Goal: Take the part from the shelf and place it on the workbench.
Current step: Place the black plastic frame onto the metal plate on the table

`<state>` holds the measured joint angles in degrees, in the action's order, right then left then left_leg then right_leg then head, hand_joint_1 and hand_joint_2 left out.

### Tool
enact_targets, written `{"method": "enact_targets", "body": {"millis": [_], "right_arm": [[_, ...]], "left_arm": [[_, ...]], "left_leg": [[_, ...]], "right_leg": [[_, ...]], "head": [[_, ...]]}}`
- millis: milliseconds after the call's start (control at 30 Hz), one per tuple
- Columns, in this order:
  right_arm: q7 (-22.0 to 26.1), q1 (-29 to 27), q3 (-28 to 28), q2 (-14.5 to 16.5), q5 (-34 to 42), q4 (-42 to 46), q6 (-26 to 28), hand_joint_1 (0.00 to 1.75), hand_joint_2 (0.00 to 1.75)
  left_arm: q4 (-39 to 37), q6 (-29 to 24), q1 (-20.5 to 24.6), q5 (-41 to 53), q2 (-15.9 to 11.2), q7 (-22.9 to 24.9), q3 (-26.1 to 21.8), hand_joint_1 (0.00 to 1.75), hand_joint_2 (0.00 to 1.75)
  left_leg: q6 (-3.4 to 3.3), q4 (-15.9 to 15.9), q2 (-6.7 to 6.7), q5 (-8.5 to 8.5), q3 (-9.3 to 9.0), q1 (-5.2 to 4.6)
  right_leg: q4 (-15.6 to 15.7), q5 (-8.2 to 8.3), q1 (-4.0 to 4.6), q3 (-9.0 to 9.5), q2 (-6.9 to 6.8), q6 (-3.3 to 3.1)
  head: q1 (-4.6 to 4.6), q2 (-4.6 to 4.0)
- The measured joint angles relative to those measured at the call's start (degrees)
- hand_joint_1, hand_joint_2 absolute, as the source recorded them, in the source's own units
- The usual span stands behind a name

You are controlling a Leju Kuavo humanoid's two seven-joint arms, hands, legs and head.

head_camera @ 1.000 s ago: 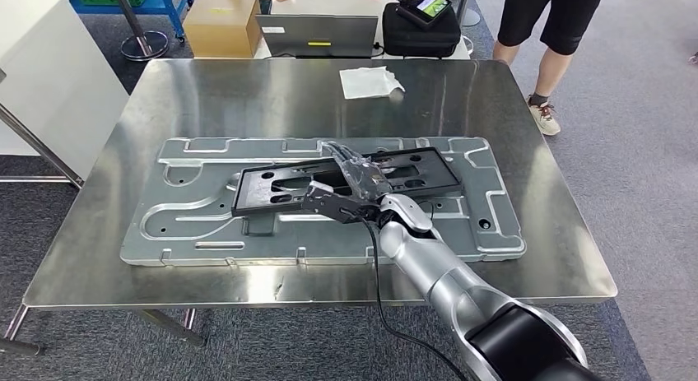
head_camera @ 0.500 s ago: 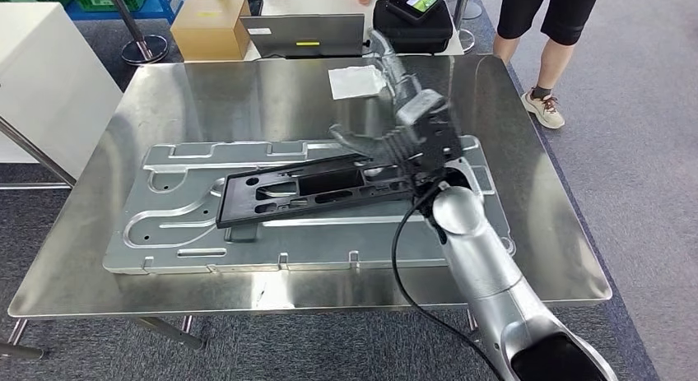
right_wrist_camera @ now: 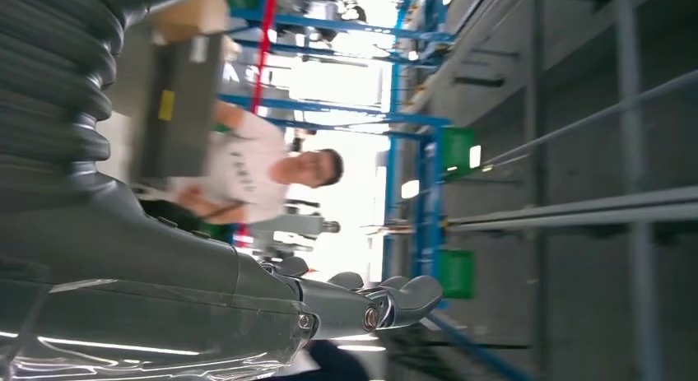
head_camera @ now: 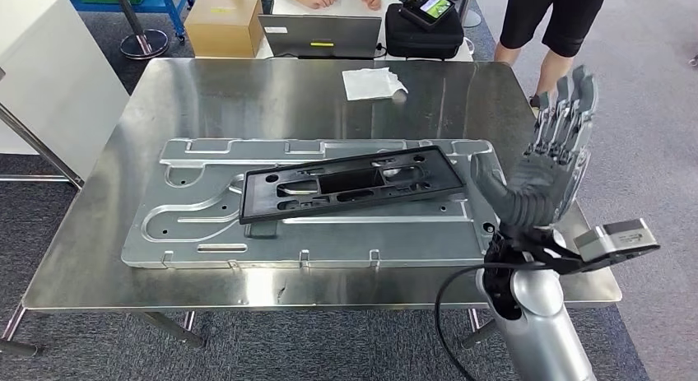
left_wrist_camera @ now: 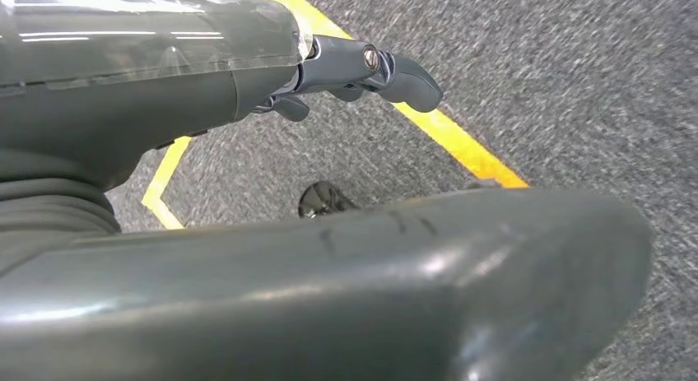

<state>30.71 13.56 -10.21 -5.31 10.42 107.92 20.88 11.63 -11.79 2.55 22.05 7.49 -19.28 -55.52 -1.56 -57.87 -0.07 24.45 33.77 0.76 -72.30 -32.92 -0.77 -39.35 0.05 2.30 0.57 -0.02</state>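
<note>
Black plastic part lay flat on the big stamped metal panel, roughly mid-tabletop, angled a bit with its right end farther away. Right hand was up in the air off the near right corner, well apart from the part, palm open, fingers straight and spread, holding nothing. Left hand hung down over grey carpet with a yellow line; couldn't tell how its fingers were set. Far side had a crumpled white cloth, cardboard box, laptop and black case, plus a person standing far right.
</note>
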Motion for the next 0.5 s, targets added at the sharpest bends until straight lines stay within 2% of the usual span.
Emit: {"method": "enact_targets", "body": {"millis": [33,100,133,167,233,267,300,333,400,433,467,500], "right_arm": [[0.1,-2.2,0.5,0.0,0.7,0.4,-0.2,0.00,0.00],[0.5,-6.2,1.7,0.1,0.9,0.9,-1.0,0.00,0.00],[0.8,-8.0,2.4,0.1,0.6,1.0,-1.6,0.00,0.00],[1.1,-9.6,3.0,0.3,0.2,1.1,-2.2,0.00,0.00],[1.3,-11.8,4.1,0.6,-0.2,1.1,-3.0,0.00,0.00],[1.3,-12.4,4.5,0.8,-0.3,1.2,-3.2,0.00,0.00],[1.2,-12.8,4.7,1.0,-0.5,1.2,-3.3,0.00,0.00],[0.9,-13.1,4.9,1.2,-0.7,1.3,-3.4,0.00,0.00],[-0.2,-13.9,5.2,1.5,-2.3,1.4,-3.5,0.00,0.00],[-0.8,-14.7,5.5,1.7,-3.4,1.4,-4.0,0.00,0.00],[-1.3,-15.8,6.0,1.9,-4.6,1.4,-4.7,0.00,0.00],[-1.4,-17.1,6.6,2.3,-5.9,1.2,-5.5,0.00,0.00]], "left_arm": [[0.0,0.1,0.0,-0.1,0.1,-0.1,-0.3,0.00,0.00],[0.0,0.4,0.1,-0.3,0.3,-0.2,-0.8,0.00,0.00],[0.0,0.5,0.1,-0.3,0.4,-0.3,-1.0,0.00,0.00],[0.0,0.6,0.1,-0.3,0.5,-0.3,-1.1,0.00,0.00],[0.0,0.6,0.0,-0.3,0.6,-0.4,-1.4,0.00,0.00],[0.0,0.6,0.0,-0.3,0.6,-0.4,-1.5,0.00,0.00],[0.0,0.6,0.0,-0.3,0.6,-0.4,-1.6,0.00,0.00],[0.0,0.6,0.0,-0.3,0.6,-0.4,-1.7,0.00,0.00],[0.0,0.8,0.1,-0.3,0.6,-0.4,-1.9,0.00,0.00],[0.0,1.0,0.1,-0.2,0.6,-0.4,-2.1,0.00,0.00],[0.0,1.2,0.1,-0.1,0.6,-0.4,-2.2,0.00,0.00],[0.0,1.4,0.1,0.0,0.7,-0.4,-2.3,0.00,0.00]], "left_leg": [[0.03,-0.2,0.01,-0.01,0.14,-0.01],[0.29,-0.5,-0.05,-0.07,0.37,-0.13],[0.56,-0.6,-0.09,-0.17,0.47,-0.23],[0.88,-0.6,-0.14,-0.31,0.55,-0.31],[1.63,-0.5,-0.16,-0.63,0.70,-0.39],[1.95,-0.8,-0.15,-0.21,0.91,-0.37],[2.23,-2.0,-0.14,1.09,1.41,-0.33],[2.43,-4.2,-0.13,3.17,2.21,-0.26],[2.73,-11.4,-0.11,8.48,4.38,-0.11],[2.84,-14.5,-0.11,10.27,4.98,-0.08],[2.90,-16.0,-0.11,11.13,4.72,-0.07],[2.89,-15.0,-0.06,10.88,3.21,-0.07]], "right_leg": [[3.4,1.72,-0.05,2.06,-0.02,-0.07],[11.1,4.45,0.06,6.30,-0.01,-0.50],[13.1,5.12,0.19,7.37,0.00,-0.79],[13.8,5.36,0.34,7.60,0.04,-1.11],[13.9,6.07,0.30,7.24,0.06,-1.88],[14.0,6.50,0.17,6.99,0.02,-2.31],[14.2,6.98,0.02,6.63,-0.04,-2.81],[14.4,7.49,-0.11,6.17,-0.11,-3.21],[14.4,8.45,0.02,4.90,-0.17,-3.62],[14.3,8.95,0.08,4.21,-0.24,-3.61],[14.2,9.43,0.13,3.50,-0.37,-3.56],[14.1,9.86,0.16,2.84,-0.65,-3.49]], "head": [[0.00,0.00],[-0.01,0.00],[-0.01,0.00],[-0.01,0.00],[-0.01,0.00],[-0.01,0.00],[0.01,0.00],[0.03,0.00],[0.06,0.00],[0.06,0.00],[0.06,0.00],[0.06,0.00]]}}
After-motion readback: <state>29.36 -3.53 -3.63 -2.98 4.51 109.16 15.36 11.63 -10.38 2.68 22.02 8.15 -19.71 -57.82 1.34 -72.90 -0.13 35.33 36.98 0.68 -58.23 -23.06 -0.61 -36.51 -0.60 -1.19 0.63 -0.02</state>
